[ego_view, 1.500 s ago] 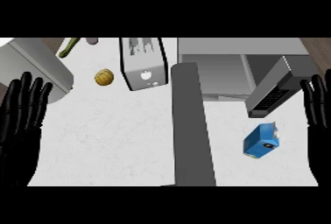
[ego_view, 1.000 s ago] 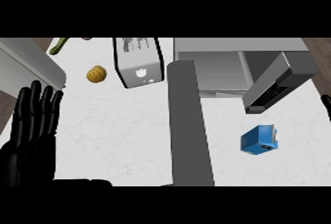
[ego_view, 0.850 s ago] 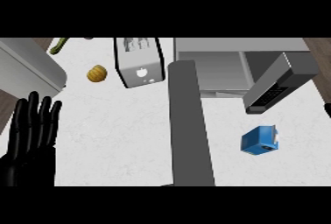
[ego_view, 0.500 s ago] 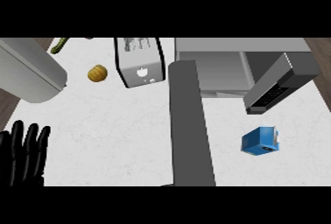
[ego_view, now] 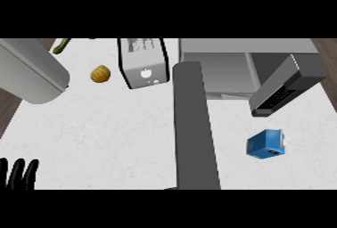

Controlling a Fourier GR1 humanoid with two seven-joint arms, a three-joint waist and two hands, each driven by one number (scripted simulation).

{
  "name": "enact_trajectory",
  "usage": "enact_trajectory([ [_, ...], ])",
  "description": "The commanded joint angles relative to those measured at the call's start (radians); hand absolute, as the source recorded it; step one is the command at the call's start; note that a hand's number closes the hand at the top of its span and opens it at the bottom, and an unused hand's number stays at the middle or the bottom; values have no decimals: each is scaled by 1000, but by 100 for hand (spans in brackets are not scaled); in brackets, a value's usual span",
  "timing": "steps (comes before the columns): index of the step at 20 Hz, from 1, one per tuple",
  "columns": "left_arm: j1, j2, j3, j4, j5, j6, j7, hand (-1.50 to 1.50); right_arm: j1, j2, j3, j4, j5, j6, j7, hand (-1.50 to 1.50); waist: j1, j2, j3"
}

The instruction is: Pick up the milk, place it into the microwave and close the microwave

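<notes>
In the head view the milk [ego_view: 266,144] sits on the table [ego_view: 112,133] at 4 o'clock, with the control panel of the microwave [ego_view: 220,67] near at its 12. Only the left hand [ego_view: 16,174] shows, at 8 o'clock, fingers straight and side by side. The milk lies well apart at its 3 o'clock, so the unseen right hand likely suits better

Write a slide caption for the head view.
Blue milk carton on the counter near the open microwave; left hand rests open at lower left.
</notes>
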Motion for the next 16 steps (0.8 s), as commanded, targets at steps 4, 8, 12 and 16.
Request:
enact_trajectory([
  [4,187,18,32,22,74,-103,-179,-150,2,17,-33,93,59,24,-76,-150,4,0,0],
  [8,129,63,162,14,163,-131,-127,-150,-43,62,69,130,193,-17,-67,-150,-1,2,0],
  [12,233,49,148,36,149,-188,-227,-150,-46,36,29,293,213,34,-229,-150,4,1,0],
  [16,303,40,151,-1,143,-218,-266,-150,-166,66,74,461,357,-52,-253,-150,17,2,1],
])
